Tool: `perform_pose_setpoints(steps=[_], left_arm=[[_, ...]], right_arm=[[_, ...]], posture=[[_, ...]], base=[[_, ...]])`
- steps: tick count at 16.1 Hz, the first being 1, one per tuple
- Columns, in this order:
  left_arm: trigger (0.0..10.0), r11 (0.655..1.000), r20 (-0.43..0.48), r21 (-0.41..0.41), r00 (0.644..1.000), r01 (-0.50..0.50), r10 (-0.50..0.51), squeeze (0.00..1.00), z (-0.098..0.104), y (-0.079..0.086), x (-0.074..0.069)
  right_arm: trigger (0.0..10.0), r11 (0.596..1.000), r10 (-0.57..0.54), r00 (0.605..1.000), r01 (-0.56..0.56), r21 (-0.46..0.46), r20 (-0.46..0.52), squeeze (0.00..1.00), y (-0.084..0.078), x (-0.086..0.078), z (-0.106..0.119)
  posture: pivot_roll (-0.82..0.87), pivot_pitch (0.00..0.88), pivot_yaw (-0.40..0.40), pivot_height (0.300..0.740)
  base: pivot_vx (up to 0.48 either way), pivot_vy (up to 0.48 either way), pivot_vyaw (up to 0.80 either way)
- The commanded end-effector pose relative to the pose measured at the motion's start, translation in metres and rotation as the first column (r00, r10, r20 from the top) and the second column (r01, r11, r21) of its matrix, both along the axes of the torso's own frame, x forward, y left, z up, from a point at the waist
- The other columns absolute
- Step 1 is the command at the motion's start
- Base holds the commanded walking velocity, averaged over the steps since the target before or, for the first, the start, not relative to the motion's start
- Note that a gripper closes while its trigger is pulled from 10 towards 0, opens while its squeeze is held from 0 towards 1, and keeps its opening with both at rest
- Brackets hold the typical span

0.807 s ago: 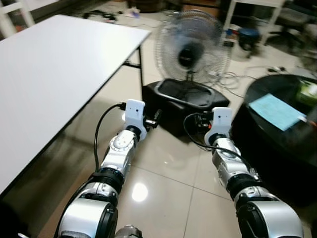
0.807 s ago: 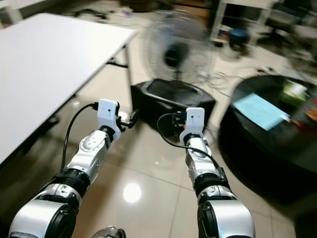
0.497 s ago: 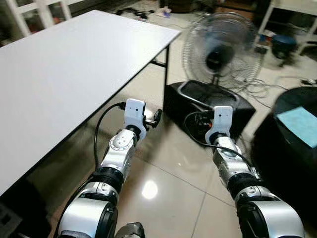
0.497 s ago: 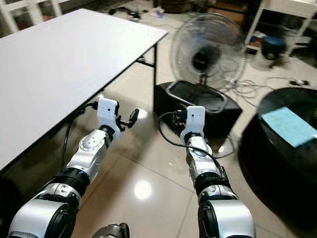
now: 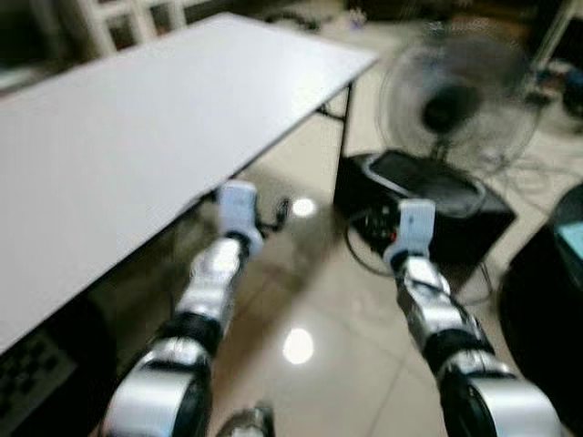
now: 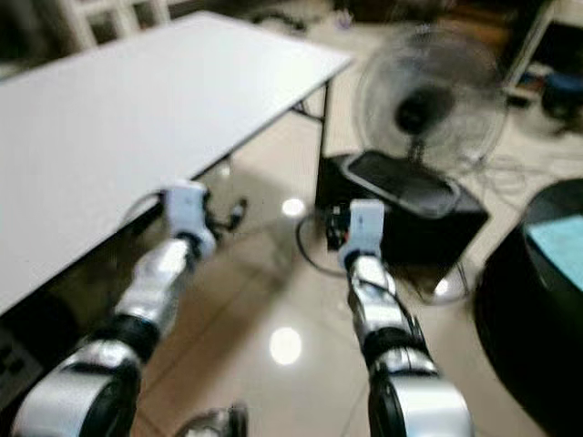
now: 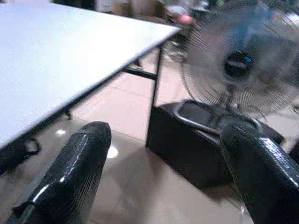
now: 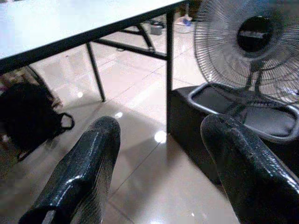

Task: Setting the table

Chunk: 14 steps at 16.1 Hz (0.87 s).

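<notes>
A long white table (image 5: 137, 137) stands to my left with a bare top; no tableware can be seen on it. Both arms reach forward over the tiled floor, below the table's edge. My left gripper (image 7: 163, 177) is open with nothing between its fingers; past it lie the table's corner and a fan. My right gripper (image 8: 161, 172) is open too and holds nothing. In the blurred head views the left gripper (image 5: 276, 215) sits close to the table's near edge, while the right gripper (image 5: 378, 237) hangs in front of a black box.
A standing fan (image 5: 460, 100) rises behind a black box (image 5: 428, 196) on the floor ahead right. A dark round table (image 5: 547, 309) with a light blue sheet is at the far right. A black bag (image 8: 28, 116) lies under the white table. Cables trail near the fan.
The camera has swung left: the white table now takes up more of the picture, while the fan and dark round table have slid right. Both arms hold the same pose, grippers still open.
</notes>
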State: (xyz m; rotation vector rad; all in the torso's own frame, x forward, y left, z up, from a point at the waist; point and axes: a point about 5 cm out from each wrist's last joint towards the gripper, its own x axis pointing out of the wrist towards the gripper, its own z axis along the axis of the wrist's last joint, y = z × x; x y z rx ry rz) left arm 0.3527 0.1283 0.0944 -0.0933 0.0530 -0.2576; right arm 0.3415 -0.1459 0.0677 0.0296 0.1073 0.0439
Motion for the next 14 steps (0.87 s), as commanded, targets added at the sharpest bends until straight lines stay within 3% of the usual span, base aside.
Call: perform_pose_setpoints(steps=[1, 2, 4, 7, 8, 10, 12, 14], left_arm=[[10.0, 0.999, 0.009, -0.025, 0.999, -0.032, 0.032, 0.0, 0.001, 0.013, -0.001], [10.0, 0.993, 0.009, -0.06, 0.994, -0.104, 0.105, 0.0, -0.004, 0.042, -0.009], [10.0, 0.99, 0.022, -0.056, 0.992, -0.127, 0.128, 0.0, -0.007, 0.062, -0.018], [10.0, 0.984, -0.007, -0.045, 0.985, -0.171, 0.17, 0.0, -0.02, 0.097, -0.045], [10.0, 0.982, -0.014, -0.046, 0.983, -0.183, 0.183, 0.0, -0.023, 0.102, -0.05], [10.0, 0.978, -0.045, -0.052, 0.978, -0.204, 0.202, 0.0, -0.037, 0.11, -0.075], [10.0, 0.973, -0.057, -0.102, 0.978, -0.205, 0.2, 0.0, -0.044, 0.105, -0.085], [10.0, 0.982, -0.061, -0.089, 0.985, -0.167, 0.162, 0.0, -0.048, 0.098, -0.091]], right_arm=[[10.0, 1.0, -0.008, 0.998, 0.008, -0.008, 0.056, 0.0, -0.003, 0.002, 0.008], [10.0, 1.0, -0.017, 0.998, 0.017, -0.003, 0.064, 0.0, -0.01, -0.007, 0.002], [10.0, 1.0, 0.004, 0.998, -0.002, -0.028, 0.063, 0.0, -0.012, -0.019, -0.008], [10.0, 0.997, 0.041, 0.999, -0.039, -0.069, 0.026, 0.0, -0.019, -0.045, -0.029], [10.0, 0.997, 0.037, 0.999, -0.036, -0.071, 0.017, 0.0, -0.022, -0.05, -0.033], [10.0, 0.998, 0.036, 0.999, -0.036, -0.06, -0.009, 0.0, -0.027, -0.066, -0.043], [10.0, 0.998, 0.027, 0.999, -0.028, -0.048, -0.02, 0.0, -0.024, -0.068, -0.045], [10.0, 0.999, 0.024, 0.999, -0.025, -0.042, -0.025, 0.0, -0.021, -0.066, -0.044]], posture=[[-0.02, 0.0, 0.013, 0.74], [-0.01, 0.0, 0.012, 0.74], [0.0, 0.0, 0.014, 0.74], [0.01, 0.0, 0.019, 0.74], [0.01, 0.0, 0.019, 0.74], [0.01, 0.0, 0.014, 0.74], [0.01, 0.0, 0.007, 0.74], [0.01, 0.0, 0.009, 0.74]], base=[[0.0, 0.0, 0.68], [0.0, 0.0, 0.68], [0.0, 0.0, 0.68], [0.0, 0.0, 0.68], [0.0, 0.0, 0.68], [0.0, 0.0, 0.67], [0.0, 0.0, 0.67], [0.0, 0.0, 0.66]])
